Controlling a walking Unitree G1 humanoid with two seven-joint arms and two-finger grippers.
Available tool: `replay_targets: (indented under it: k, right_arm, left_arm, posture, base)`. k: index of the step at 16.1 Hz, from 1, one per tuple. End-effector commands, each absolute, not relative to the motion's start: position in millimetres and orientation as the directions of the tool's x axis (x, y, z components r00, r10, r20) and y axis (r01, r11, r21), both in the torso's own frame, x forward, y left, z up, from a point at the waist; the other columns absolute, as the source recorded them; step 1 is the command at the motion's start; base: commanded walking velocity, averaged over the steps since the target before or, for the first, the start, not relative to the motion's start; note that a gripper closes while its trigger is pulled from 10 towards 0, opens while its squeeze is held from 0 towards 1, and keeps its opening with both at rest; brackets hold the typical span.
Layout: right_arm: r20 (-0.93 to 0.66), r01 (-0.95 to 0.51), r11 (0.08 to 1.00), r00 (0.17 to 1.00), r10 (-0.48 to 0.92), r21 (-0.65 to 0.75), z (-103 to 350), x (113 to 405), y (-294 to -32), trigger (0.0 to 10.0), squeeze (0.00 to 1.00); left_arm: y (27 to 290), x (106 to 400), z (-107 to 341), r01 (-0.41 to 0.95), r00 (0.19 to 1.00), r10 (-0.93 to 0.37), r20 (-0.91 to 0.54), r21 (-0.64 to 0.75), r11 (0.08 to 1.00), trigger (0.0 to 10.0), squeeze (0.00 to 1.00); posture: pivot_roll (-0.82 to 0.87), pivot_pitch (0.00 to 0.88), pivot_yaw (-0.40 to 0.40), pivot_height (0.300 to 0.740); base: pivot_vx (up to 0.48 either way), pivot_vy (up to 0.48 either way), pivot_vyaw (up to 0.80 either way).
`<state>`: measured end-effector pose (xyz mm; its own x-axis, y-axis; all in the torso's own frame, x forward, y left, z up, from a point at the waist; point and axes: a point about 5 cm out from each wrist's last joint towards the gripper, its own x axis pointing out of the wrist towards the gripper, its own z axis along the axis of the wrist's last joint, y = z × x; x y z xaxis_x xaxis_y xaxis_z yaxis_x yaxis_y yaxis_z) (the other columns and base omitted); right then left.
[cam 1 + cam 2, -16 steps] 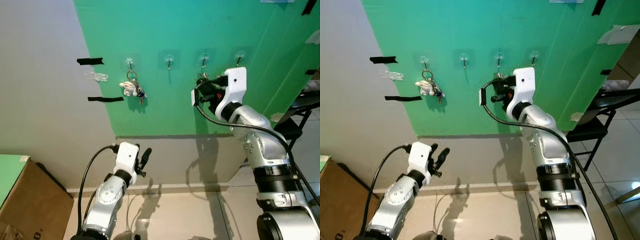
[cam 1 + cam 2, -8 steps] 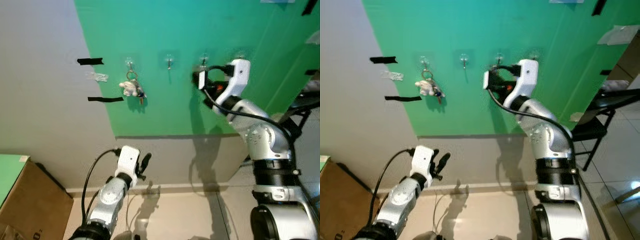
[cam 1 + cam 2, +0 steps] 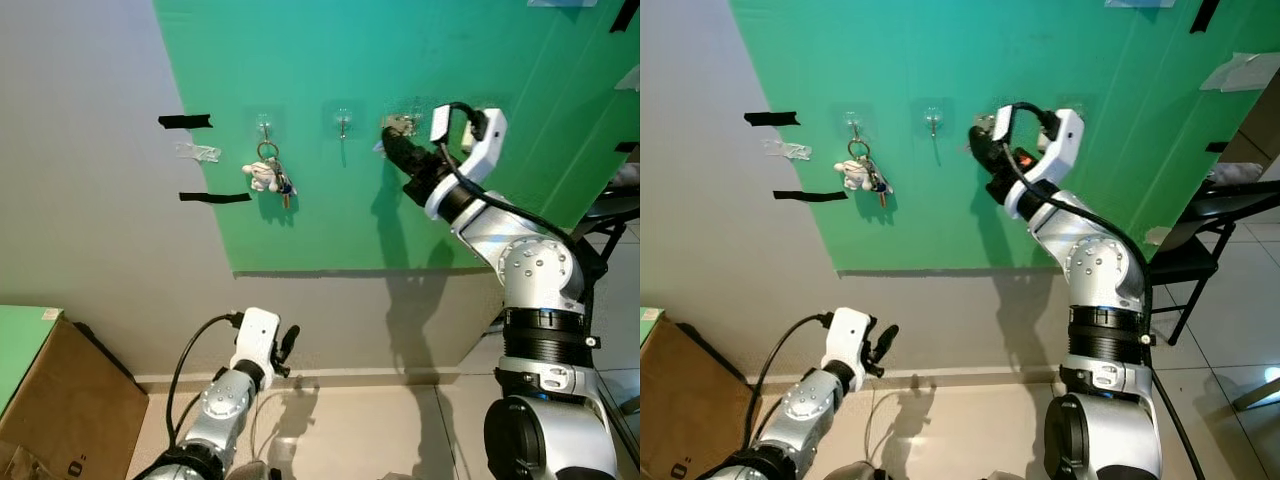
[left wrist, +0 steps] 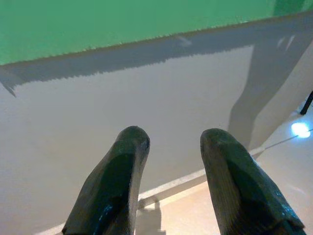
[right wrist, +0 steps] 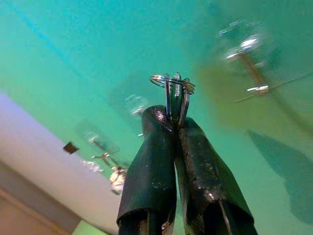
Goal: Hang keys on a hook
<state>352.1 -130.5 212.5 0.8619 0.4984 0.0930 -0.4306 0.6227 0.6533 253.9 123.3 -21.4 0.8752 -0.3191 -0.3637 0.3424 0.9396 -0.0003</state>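
Right pincer [image 3: 392, 140] is seen pressed together on a ring of keys [image 5: 172, 85], raised against the green wall panel [image 3: 450, 60] at the third hook [image 3: 413, 108] of the row, with the ring standing out just beyond the fingertips [image 5: 159, 115]. One key bunch [image 3: 268, 177] is already hung on the first hook [image 3: 264, 125], while the held ring is judged not yet slipped over its hook. Left pincer [image 4: 168, 142] is held low with its fingers spread, pointed at the grey wall foot.

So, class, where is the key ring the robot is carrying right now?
The key ring is pinched in the right gripper, raised against the green wall beside the third hook from the left.
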Motion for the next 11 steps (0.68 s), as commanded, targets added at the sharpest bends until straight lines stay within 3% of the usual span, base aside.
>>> replay_targets:
  k: [1, 5, 11]
  right_arm:
    - [0.102, -0.418, 0.618, 0.872, 0.480, 0.666, 219.0, 356.0, -132.0, 0.0, 0.00]
    - [0.072, -0.335, 0.607, 0.907, 0.416, 0.720, 211.7, 363.5, -142.6, 0.0, 0.00]
    - [-0.037, -0.248, 0.567, 0.896, 0.442, 0.786, 192.4, 366.1, -134.2, 0.0, 0.00]
  left_arm:
    - [118.6, 253.6, -22.4, 0.347, 0.873, -0.320, -0.367, 0.009, 0.938, 10.0, 0.00]
    - [107.6, 243.4, -31.1, 0.352, 0.859, -0.319, -0.400, 0.009, 0.936, 10.0, 0.00]
    - [108.8, 246.1, -29.3, 0.343, 0.866, -0.310, -0.392, 0.016, 0.939, 10.0, 0.00]
  posture:
    - [-0.12, 0.011, -0.012, 0.722]
    - [-0.12, 0.015, -0.012, 0.722]
    - [-0.12, 0.018, -0.018, 0.722]
  base:
    - [0.000, 0.000, 0.00]
    - [0.000, 0.000, 0.00]
    - [0.000, 0.000, 0.00]
